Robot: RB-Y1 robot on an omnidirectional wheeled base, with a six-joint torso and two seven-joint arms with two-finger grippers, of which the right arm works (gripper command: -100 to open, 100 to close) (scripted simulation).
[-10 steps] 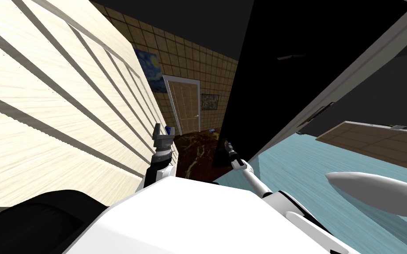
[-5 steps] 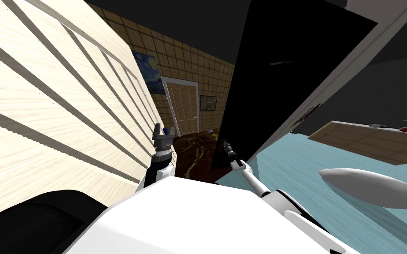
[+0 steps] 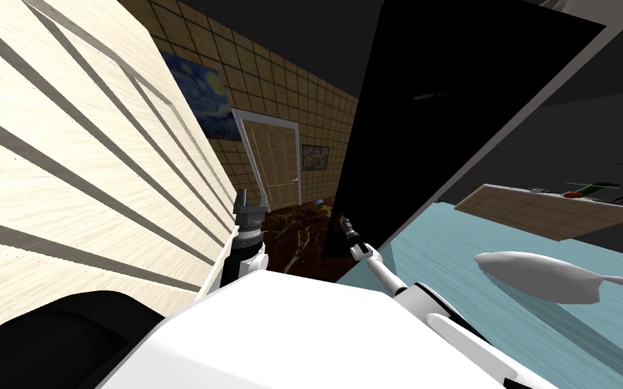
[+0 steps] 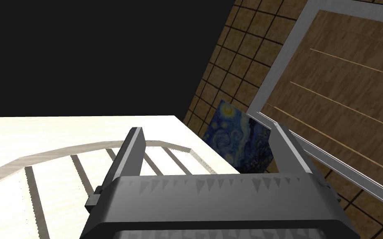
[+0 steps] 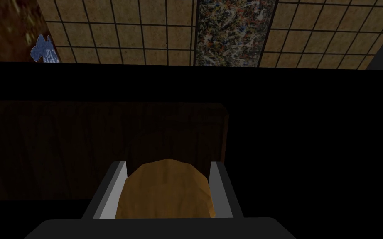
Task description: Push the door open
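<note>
The door (image 3: 405, 135) is a tall dark slab right of centre in the head view. It stands ajar from its grey frame (image 3: 526, 115). Its face is in shadow and reads near black. Its free edge points toward the middle, and the dark floor (image 3: 300, 233) shows past it.

The right gripper (image 3: 346, 219) is at the door's free edge, low on the slab. In the right wrist view its fingers (image 5: 116, 186) press the sides of a rounded tan lump (image 5: 165, 191), so the gripper is clamped on it. What the lump is cannot be told. Just beyond it lies the door's face: dark brown wood grain with a rounded panel corner.

The left gripper (image 3: 251, 201) is raised just beside a cream panel (image 3: 67, 169) crossed by grey bars, which takes up the left of the head view. Its fingers are spread wide and grip nothing. Whether it touches the panel cannot be told.

Beyond is a tiled wall (image 3: 303, 101). A brown far door (image 3: 276, 165) sits flush in a pale frame there. A blue painting (image 3: 202, 94) hangs between the cream panel and the far door. A speckled painting (image 3: 315, 157) hangs between the far door and the door. A small blue thing (image 3: 319, 201) lies on the dark floor at the wall's foot.

Right of the grey frame is a teal floor (image 3: 438, 256). A wooden top (image 3: 540, 213) there carries a red thing (image 3: 574, 194) and a green thing (image 3: 601, 182), both too small to identify.
</note>
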